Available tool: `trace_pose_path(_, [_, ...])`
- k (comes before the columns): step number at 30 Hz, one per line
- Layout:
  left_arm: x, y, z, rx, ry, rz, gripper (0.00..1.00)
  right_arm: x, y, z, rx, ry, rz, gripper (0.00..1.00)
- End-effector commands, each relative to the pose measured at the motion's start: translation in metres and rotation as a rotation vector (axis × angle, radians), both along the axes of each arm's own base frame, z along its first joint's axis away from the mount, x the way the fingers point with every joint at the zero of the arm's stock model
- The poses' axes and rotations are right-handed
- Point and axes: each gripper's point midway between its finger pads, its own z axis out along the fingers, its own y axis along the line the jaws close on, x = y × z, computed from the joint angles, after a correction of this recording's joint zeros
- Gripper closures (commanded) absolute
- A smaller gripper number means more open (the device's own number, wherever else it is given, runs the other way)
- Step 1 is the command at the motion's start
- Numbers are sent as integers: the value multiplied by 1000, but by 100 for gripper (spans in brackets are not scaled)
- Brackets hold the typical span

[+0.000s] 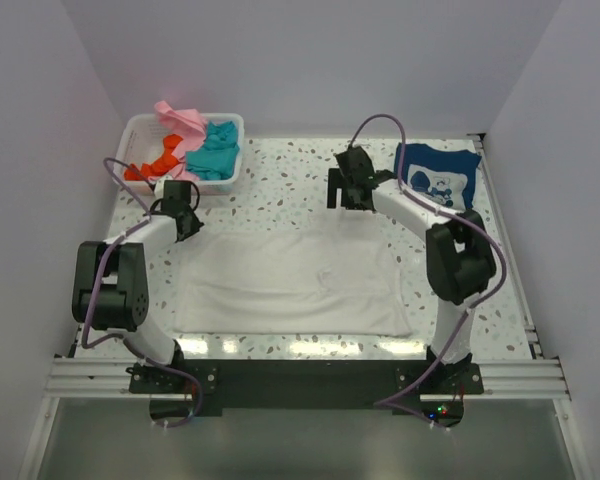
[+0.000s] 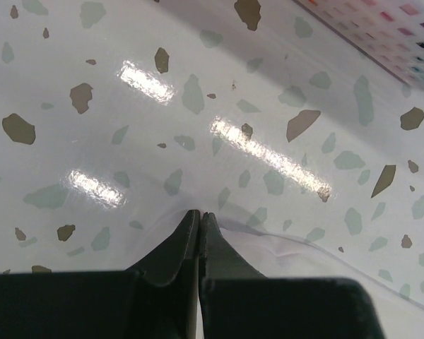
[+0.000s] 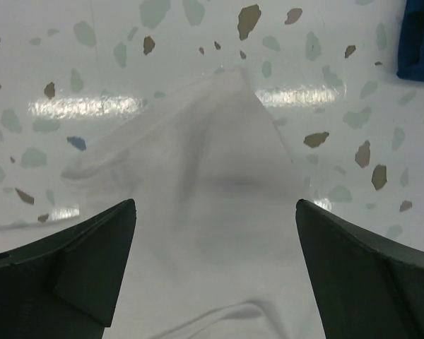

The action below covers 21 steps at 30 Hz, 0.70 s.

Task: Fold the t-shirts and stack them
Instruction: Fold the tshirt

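the left gripper (image 2: 199, 216) sits closest in its wrist view, its black fingers (image 2: 177, 244) pressed together with the tips at the edge of the white t-shirt (image 2: 283, 258); whether any cloth is caught between them cannot be told. the right gripper (image 3: 215, 205) is spread wide, its fingers (image 3: 92, 254) on either side of a pointed corner of the same shirt, above the cloth. from above, the white t-shirt (image 1: 290, 280) lies spread flat on the speckled table (image 1: 280, 170), between the two arms, with a gripper at each far corner. the navy t-shirt (image 1: 438, 178) with a white print lies flat at the far right. the white basket (image 1: 140, 135) at the far left holds the pink (image 1: 180, 118), teal (image 1: 215, 152) and orange (image 1: 160, 160) t-shirts, bunched
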Motion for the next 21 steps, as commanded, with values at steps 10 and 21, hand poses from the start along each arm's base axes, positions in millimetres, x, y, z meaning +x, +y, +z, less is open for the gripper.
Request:
trace_pose_path(10, [9, -5, 13, -20, -71, -51, 100, 92, 9, -42, -83, -1, 5, 5])
trace_pose_path(21, [8, -3, 18, -10, -77, -44, 100, 82, -7, -73, -149, 44, -29, 20])
